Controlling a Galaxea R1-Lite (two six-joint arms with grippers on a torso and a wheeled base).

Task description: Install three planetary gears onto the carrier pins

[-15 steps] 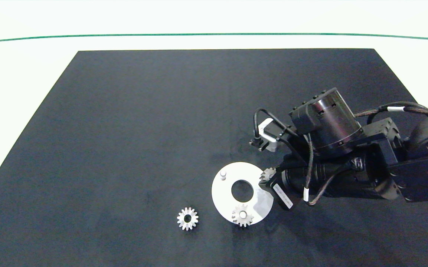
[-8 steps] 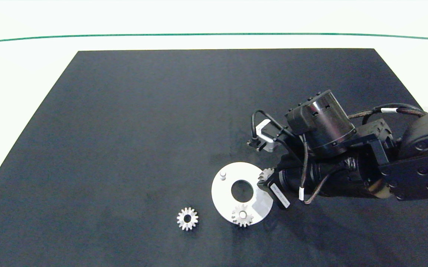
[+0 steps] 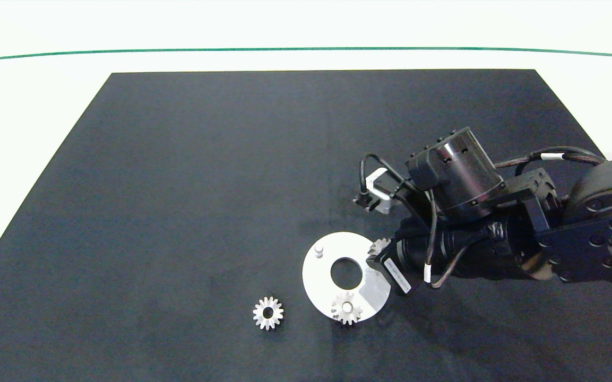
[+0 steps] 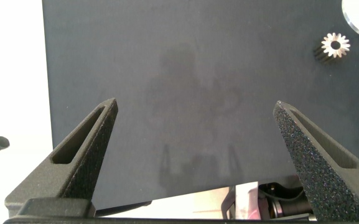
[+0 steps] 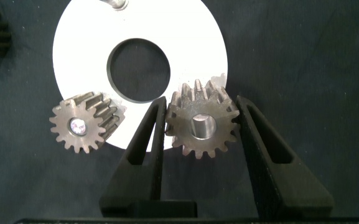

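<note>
So, second gear was over its pin, not yet seated, with the right tool (image 5: 198, 124) holding it.

The fingers stood on either side of that gear (image 5: 202, 124) at the white carrier disc's (image 3: 320, 276) right edge; no gap showed on either side, so the tool looked clamped rather than spread, pin end visible in the bore. Another gear (image 3: 346, 308) sat on the pin at the disc's near edge, the third pin (image 3: 319, 249) stood bare, and the last gear (image 3: 268, 313) lay on the black mat (image 3: 205, 185) just left of the disc. The left tool (image 4: 195, 143) hung wide open over bare mat.
</note>
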